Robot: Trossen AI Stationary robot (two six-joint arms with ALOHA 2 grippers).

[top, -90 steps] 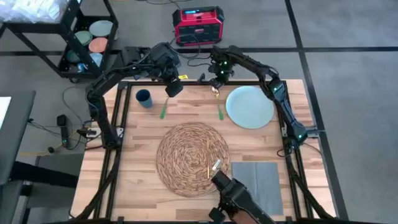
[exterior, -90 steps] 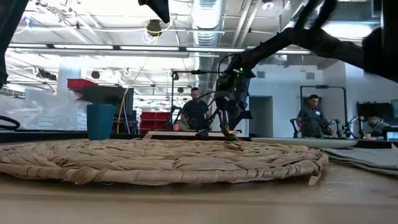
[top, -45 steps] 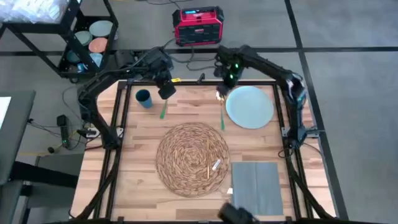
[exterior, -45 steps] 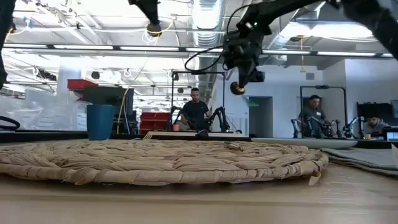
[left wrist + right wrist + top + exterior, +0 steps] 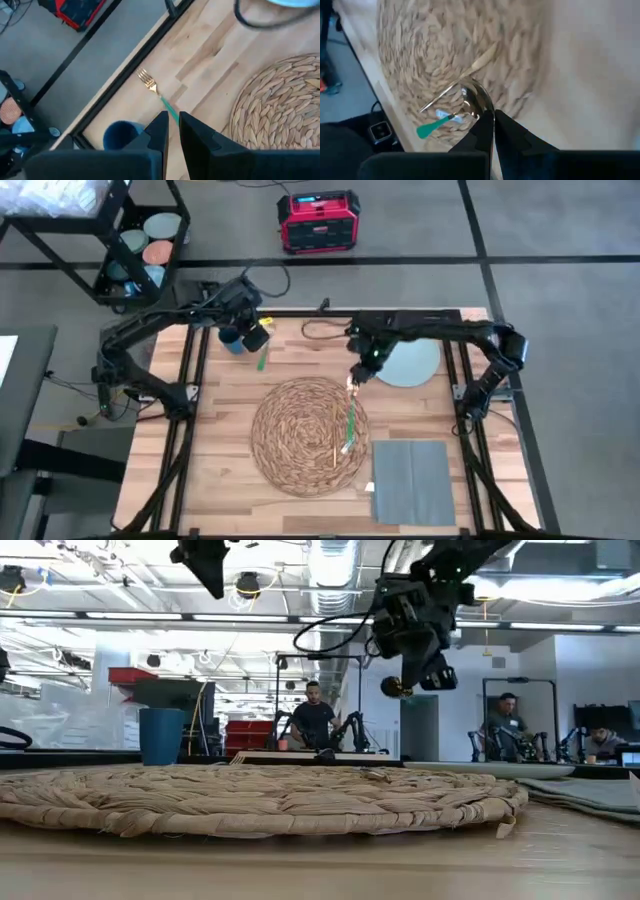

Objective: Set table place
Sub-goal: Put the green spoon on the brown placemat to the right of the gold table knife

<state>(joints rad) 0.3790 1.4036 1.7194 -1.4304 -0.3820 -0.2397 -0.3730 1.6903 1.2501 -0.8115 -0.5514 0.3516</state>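
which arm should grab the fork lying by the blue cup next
Left. The left gripper hovers beside the fork and the cup, and its wrist view looks straight at the fork. The right gripper is busy, jaws shut on the spoon over the mat.

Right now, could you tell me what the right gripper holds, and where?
The right gripper pinches a green-handled spoon by its gold bowl end.

A light plank table (image 5: 230, 395) in a black frame carries a round woven mat (image 5: 308, 435), a grey napkin (image 5: 413, 481), a pale blue plate (image 5: 411, 363), a dark blue cup (image 5: 230, 338) and a green-handled fork (image 5: 262, 361).
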